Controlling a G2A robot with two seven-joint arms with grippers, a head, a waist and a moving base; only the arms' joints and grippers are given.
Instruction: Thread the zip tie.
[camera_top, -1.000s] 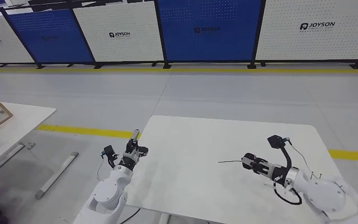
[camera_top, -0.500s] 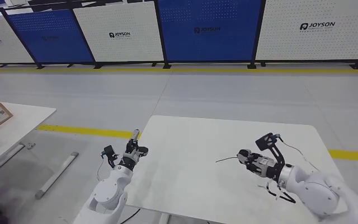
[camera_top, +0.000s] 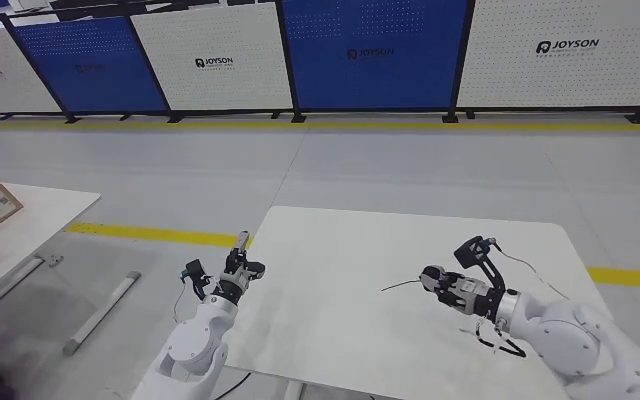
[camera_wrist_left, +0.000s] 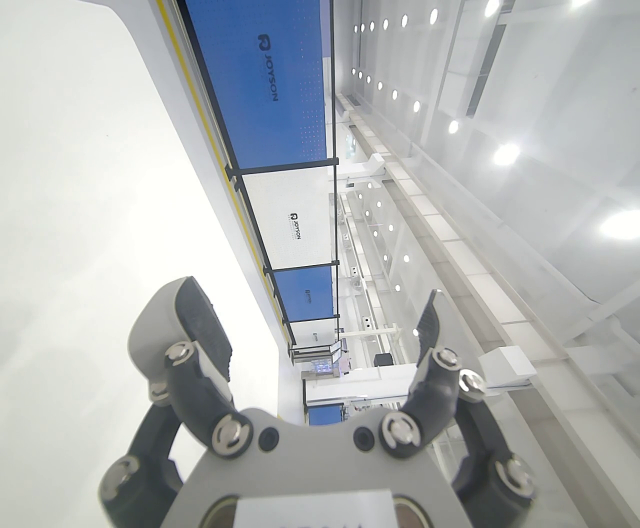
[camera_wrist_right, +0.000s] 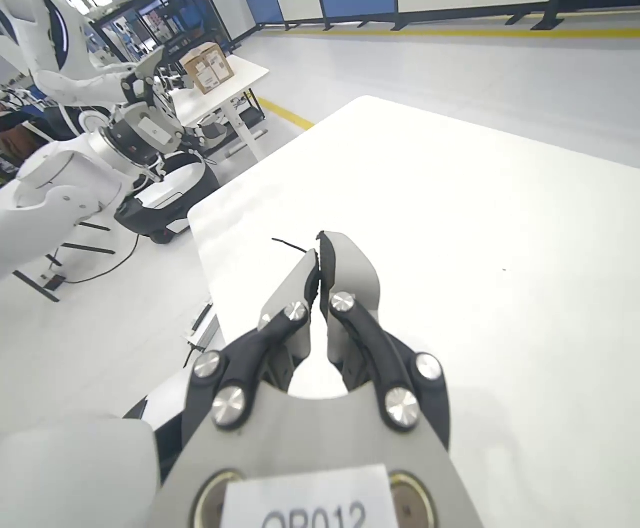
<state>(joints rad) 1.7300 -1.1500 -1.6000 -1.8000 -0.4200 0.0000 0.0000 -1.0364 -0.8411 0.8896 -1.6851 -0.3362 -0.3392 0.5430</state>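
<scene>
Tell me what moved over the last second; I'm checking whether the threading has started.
The right gripper, shut on the zip tie, shifted a little across the table toward the left arm, carrying the tie with it, and its wrist turned. Nothing was grasped or released. The left gripper stayed open at the table's edge.

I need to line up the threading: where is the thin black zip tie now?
Top view: the thin black zip tie sticks out of the shut right gripper, over the right half of the white table.
</scene>
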